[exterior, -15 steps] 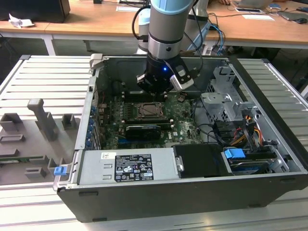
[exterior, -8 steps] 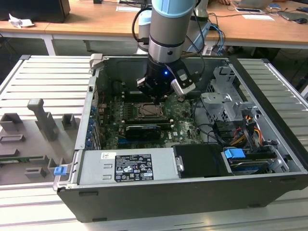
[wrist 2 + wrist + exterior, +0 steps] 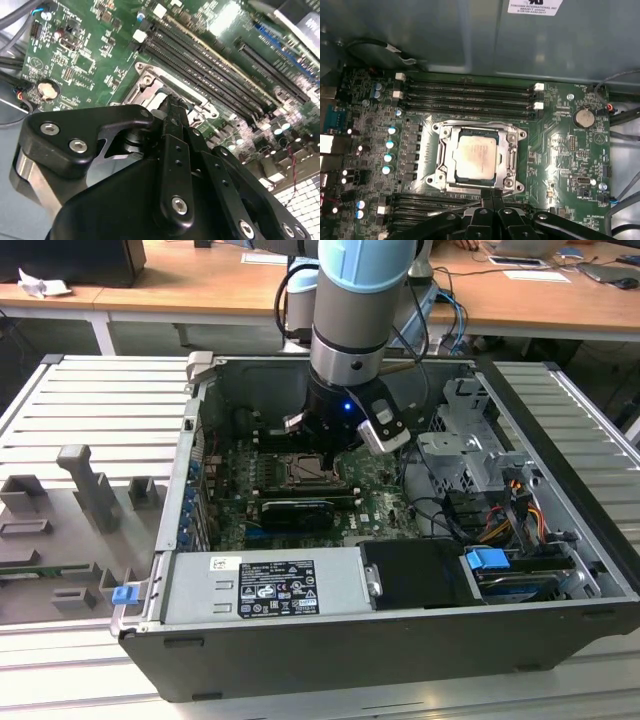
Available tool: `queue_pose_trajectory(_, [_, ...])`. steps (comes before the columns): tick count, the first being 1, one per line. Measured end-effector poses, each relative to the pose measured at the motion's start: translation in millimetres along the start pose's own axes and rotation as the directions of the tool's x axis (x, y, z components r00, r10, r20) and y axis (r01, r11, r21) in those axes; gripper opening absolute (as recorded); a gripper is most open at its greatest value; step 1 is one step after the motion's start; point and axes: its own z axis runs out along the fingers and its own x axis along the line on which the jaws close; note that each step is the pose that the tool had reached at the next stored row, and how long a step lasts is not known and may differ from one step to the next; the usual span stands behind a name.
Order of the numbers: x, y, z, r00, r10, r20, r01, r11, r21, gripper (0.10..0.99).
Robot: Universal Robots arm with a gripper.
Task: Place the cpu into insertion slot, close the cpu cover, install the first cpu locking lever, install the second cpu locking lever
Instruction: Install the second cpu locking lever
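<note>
Open PC case on a ribbed grey bench, wooden desks behind. My gripper [image 3: 490, 196] hangs at the socket's edge, fingers pressed together, holding nothing. One cpu [image 3: 476, 158] lies flat in the one slot [image 3: 445, 172], centre of the first wrist view; the one cover [image 3: 511, 156] lies down around it. I judge the chip light, rigid, fragile underneath: hold it by its edges. Four black memory slots [image 3: 470, 97] above it.

Cpu [image 3: 476, 158] silvery-beige, flat in insertion slot [image 3: 443, 165]; cpu cover [image 3: 512, 159] grey frame down around it
</note>
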Motion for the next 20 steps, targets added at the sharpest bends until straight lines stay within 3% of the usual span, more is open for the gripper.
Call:
queue_pose_trajectory(7, [0.7, -3.8, -0.3, 1.0, 0.0, 0.0001, 0.0, 1.0, 0.0, 0.106])
queue_pose_trajectory(20, [7.0, -3.7, 0.8, 1.0, 0.0, 0.0003, 0.0, 1.0, -0.002, 0.106])
